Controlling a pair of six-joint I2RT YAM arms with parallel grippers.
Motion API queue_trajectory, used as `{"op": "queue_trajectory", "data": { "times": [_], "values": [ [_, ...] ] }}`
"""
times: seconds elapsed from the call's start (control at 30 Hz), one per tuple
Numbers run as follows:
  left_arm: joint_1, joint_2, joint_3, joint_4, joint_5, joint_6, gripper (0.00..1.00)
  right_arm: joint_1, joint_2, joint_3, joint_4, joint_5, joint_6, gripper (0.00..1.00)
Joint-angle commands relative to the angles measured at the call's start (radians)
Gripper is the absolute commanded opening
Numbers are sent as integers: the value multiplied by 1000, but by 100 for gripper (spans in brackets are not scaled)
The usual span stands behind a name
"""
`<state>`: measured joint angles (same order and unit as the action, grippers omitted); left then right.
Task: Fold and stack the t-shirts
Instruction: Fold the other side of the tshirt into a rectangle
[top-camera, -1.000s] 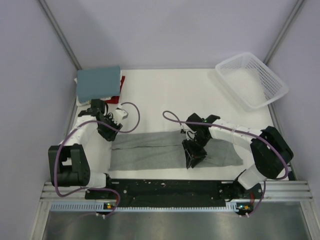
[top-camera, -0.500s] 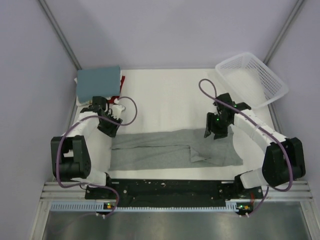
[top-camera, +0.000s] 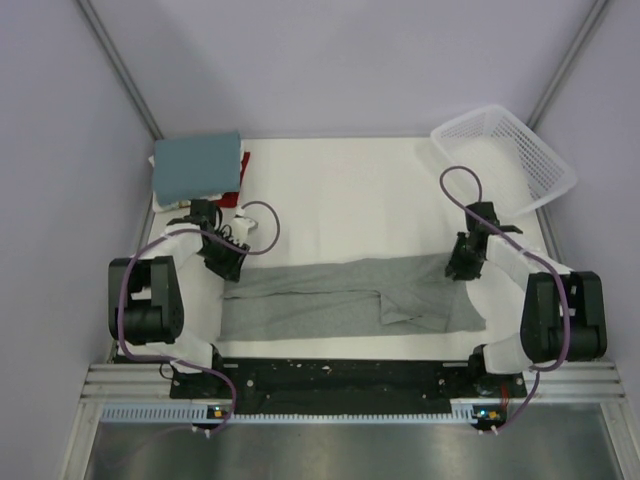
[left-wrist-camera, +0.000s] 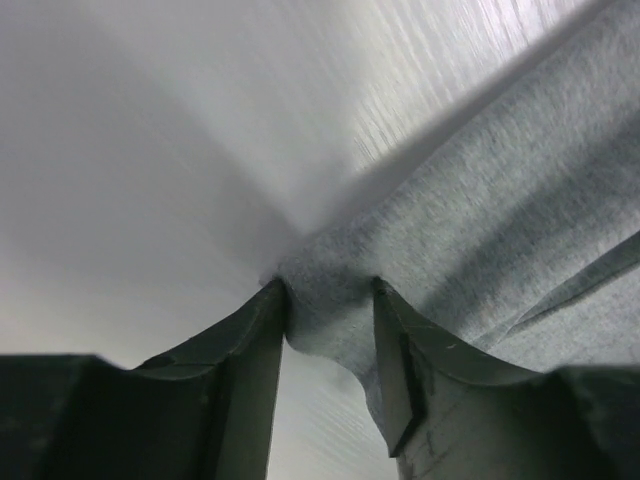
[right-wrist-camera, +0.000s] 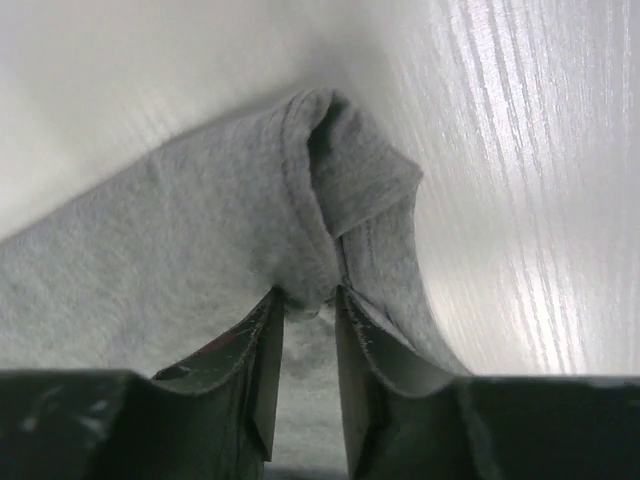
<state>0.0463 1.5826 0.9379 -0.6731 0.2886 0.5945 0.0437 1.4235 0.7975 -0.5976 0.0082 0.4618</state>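
The heather-grey t-shirt (top-camera: 340, 297) lies folded into a long band across the near part of the table. My left gripper (top-camera: 232, 272) is closing on its far-left corner; the left wrist view shows grey cloth (left-wrist-camera: 330, 310) between the parted fingers. My right gripper (top-camera: 458, 270) is closing on the far-right corner; the right wrist view shows a bunched hem (right-wrist-camera: 310, 280) between the fingers. A stack of folded shirts sits at the far left: teal-blue (top-camera: 197, 163) on top, a whitish one (top-camera: 185, 198) beneath, red (top-camera: 241, 172) at the edge.
A white plastic lattice basket (top-camera: 503, 160) stands at the far right corner. Purple cables loop off both arms. The table is white (top-camera: 340, 200), with side walls close on the left and right.
My right gripper swung from the shirt's middle out to the far-right corner and is closing on it. My left gripper shifted slightly down onto the far-left corner.
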Motion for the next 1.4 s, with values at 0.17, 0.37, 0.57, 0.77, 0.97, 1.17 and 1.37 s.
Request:
{"op": "queue_trajectory", "data": {
  "times": [0.17,0.37,0.57,0.77,0.97,1.17,1.37],
  "values": [
    [10,2,-41,75,-9,-21,0,-39,63,-40,101,13,-3,0],
    [47,-3,-13,119,-77,-94,0,-67,63,9,111,52,-73,0],
    [58,-13,-30,155,-89,-116,0,-65,77,42,150,-39,-146,0],
    [59,13,5,161,-104,-128,0,-58,138,118,147,-80,-160,0],
    [53,-2,47,133,-69,-113,37,-16,117,160,32,-36,-124,33],
    [27,-108,81,144,-66,-98,54,-15,-32,174,-115,23,-97,41],
    [-222,-243,85,93,-5,-29,43,-4,-139,105,-208,-154,-31,46]
  ]
}}
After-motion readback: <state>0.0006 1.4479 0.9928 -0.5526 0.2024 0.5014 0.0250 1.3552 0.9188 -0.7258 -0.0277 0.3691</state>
